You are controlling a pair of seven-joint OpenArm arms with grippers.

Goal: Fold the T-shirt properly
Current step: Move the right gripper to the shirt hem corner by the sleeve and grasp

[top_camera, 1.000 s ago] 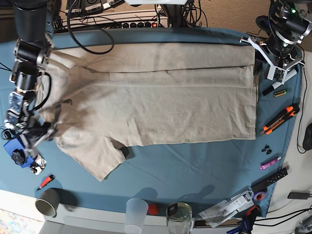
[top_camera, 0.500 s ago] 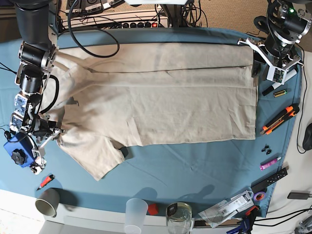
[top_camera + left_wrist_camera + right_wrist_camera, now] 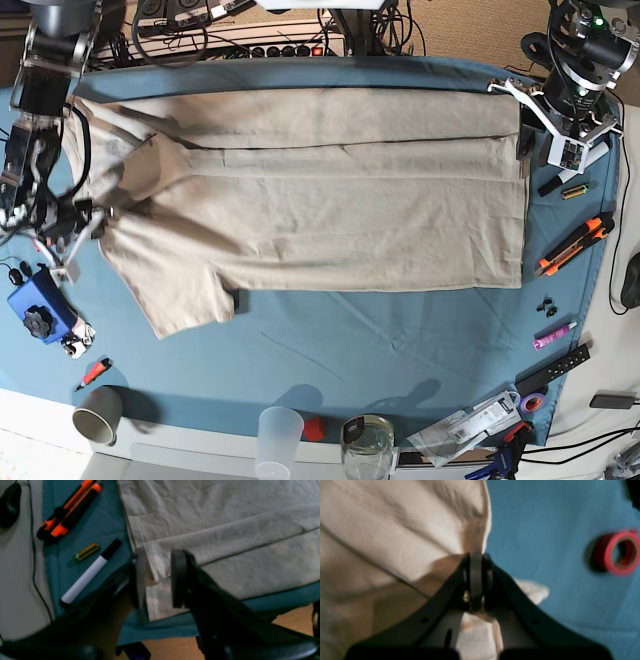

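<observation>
The beige T-shirt (image 3: 330,200) lies spread on the teal tablecloth (image 3: 400,340), collar end at the left, hem at the right. My right gripper (image 3: 80,222) is at the shirt's left edge near the lower sleeve. In the right wrist view it (image 3: 476,557) is shut on a pinched ridge of the T-shirt (image 3: 395,530). My left gripper (image 3: 524,145) hovers at the hem's far right corner. In the left wrist view its jaws (image 3: 158,580) stand apart over the folded edge of the T-shirt (image 3: 225,530), and the fabric there lies flat.
Right of the hem lie an orange cutter (image 3: 67,512), a battery (image 3: 86,552) and a white marker (image 3: 90,572). A red tape roll (image 3: 617,553) sits near the right gripper. A blue box (image 3: 38,310), two cups (image 3: 98,412) (image 3: 280,440) and a jar (image 3: 367,445) line the left and front.
My right gripper shut on the shirt's left edge and drew it up and to the left, so the sleeve and shoulder shifted left. The left gripper stayed put.
</observation>
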